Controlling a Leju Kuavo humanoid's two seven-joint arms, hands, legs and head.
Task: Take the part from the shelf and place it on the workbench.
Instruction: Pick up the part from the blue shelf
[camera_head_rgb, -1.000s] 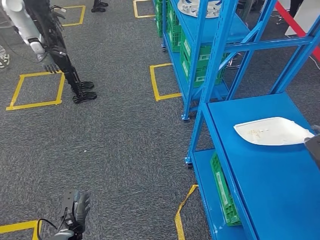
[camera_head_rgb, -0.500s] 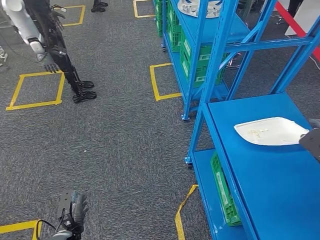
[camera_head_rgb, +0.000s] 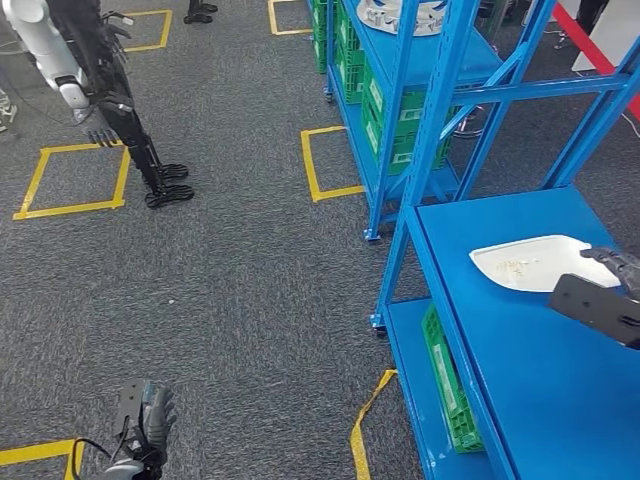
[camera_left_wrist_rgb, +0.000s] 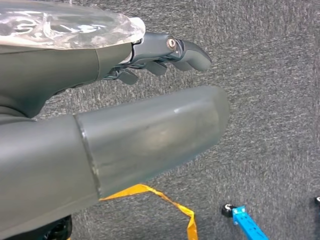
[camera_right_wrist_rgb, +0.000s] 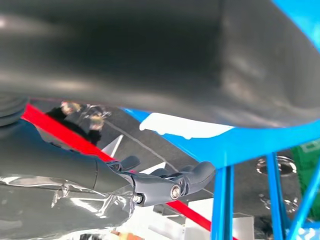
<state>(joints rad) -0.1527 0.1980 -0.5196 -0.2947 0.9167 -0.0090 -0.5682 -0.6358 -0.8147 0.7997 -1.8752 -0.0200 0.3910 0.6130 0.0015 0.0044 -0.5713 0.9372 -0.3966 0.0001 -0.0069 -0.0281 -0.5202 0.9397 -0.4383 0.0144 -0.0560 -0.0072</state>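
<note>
Fingers on the left hand (camera_head_rgb: 147, 425), bottom left of the head view, are loosely spread and holding nothing, just hanging over the grey carpet. Moving right, the white part (camera_head_rgb: 532, 263) lies flat on the blue shelf (camera_head_rgb: 528, 390) at the right side of the frame, and the right hand (camera_head_rgb: 607, 290) sits at its far-right edge with fingers apart and nothing in them that I can see. Looks like the reach-in step to me, so next up is getting those fingers around the part's edge.
</note>
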